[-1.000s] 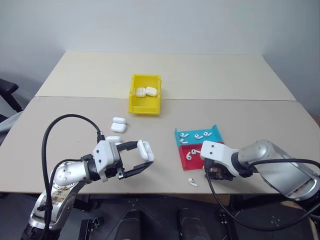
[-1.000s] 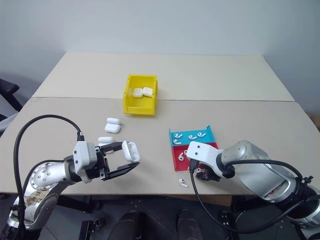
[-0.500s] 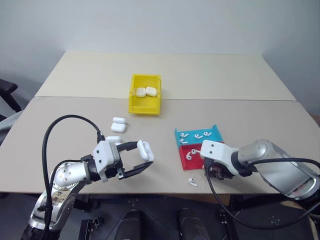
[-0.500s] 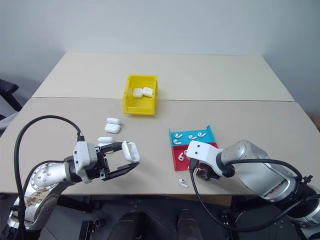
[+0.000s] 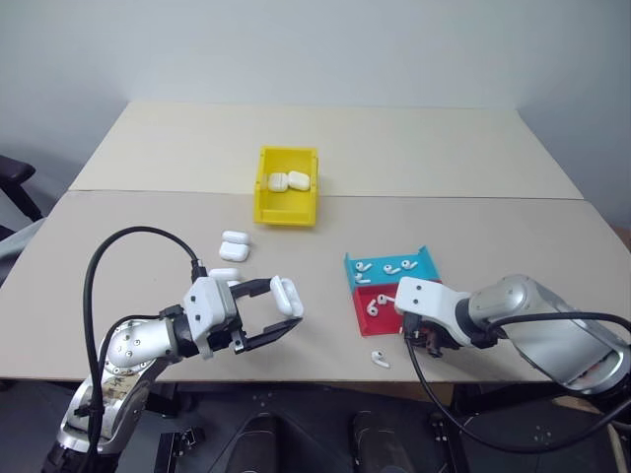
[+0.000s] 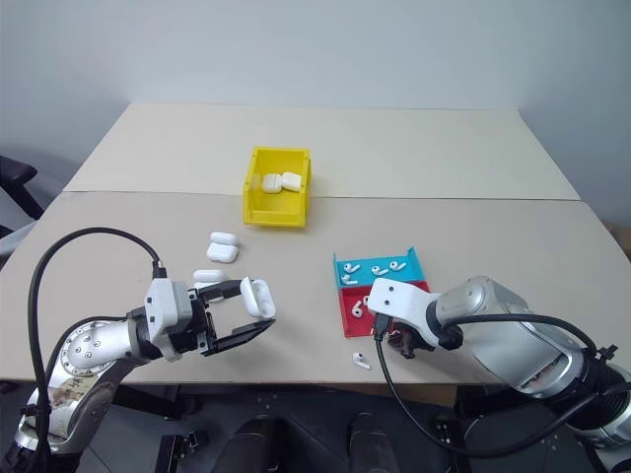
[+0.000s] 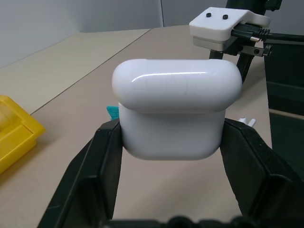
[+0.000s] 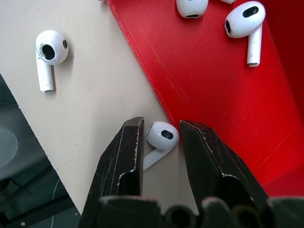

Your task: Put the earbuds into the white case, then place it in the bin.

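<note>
White case (image 7: 176,111), glossy, lid open, is sitting clamped between the left tool's black fingers (image 7: 102,156), lower left of the head view. One earbud (image 8: 160,137) is lying on the tabletop beside the red tray edge; another (image 8: 49,56) is lying apart. Yellow bin (image 5: 287,184) is standing upper centre, holding two cases.

Left gripper (image 5: 284,313) clamped, right gripper (image 8: 159,142) down-tilted

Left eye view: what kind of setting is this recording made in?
Probably a lab or office test bench: two plain beige tables pushed together against a bare wall, a yellow bin and small red tray and blue tray laid out as sorting props, and an office chair at the edge.
</note>
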